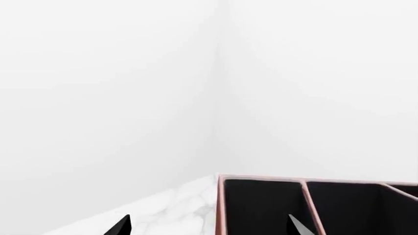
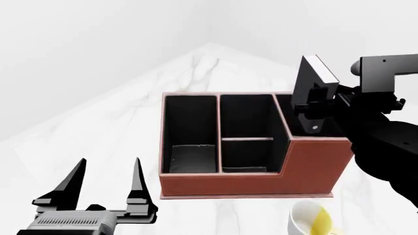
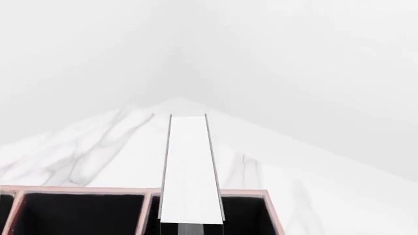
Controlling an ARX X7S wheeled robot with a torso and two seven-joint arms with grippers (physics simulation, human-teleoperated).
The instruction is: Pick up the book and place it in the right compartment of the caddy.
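The reddish-brown caddy stands on the marble table, black-lined, with a stepped front wall. My right gripper is shut on the black book, holding it upright and a little tilted above the right compartment. In the right wrist view the book's white page edges run straight out from the jaws, over the caddy's far rim. My left gripper is open and empty at the near left, short of the caddy. In the left wrist view its fingertips straddle the caddy's corner.
A white-and-yellow mug stands just in front of the caddy's right end, near my right arm. The long narrow compartment and the divided pair lie left of the right compartment. White walls meet in a corner behind the table.
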